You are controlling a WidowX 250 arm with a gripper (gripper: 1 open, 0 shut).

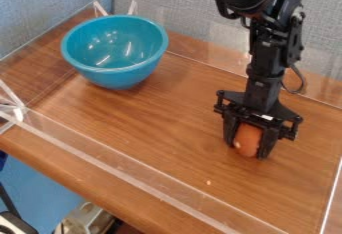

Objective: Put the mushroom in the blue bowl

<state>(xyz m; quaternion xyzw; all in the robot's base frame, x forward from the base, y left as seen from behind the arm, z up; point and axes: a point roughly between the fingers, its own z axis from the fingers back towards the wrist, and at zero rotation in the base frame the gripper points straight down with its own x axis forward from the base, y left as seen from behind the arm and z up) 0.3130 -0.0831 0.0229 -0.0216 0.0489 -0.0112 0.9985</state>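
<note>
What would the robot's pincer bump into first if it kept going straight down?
The pincer points straight down around the small orange-brown toy mushroom, so probably that first, then the brown wooden table right beneath it.

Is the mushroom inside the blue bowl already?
No, the mushroom sits between the gripper's fingers down at the table on the right, far from the blue bowl at the back left.

Wooden table [147,118] with clear low walls [174,173], pale blue textured wall [54,3] behind
</note>
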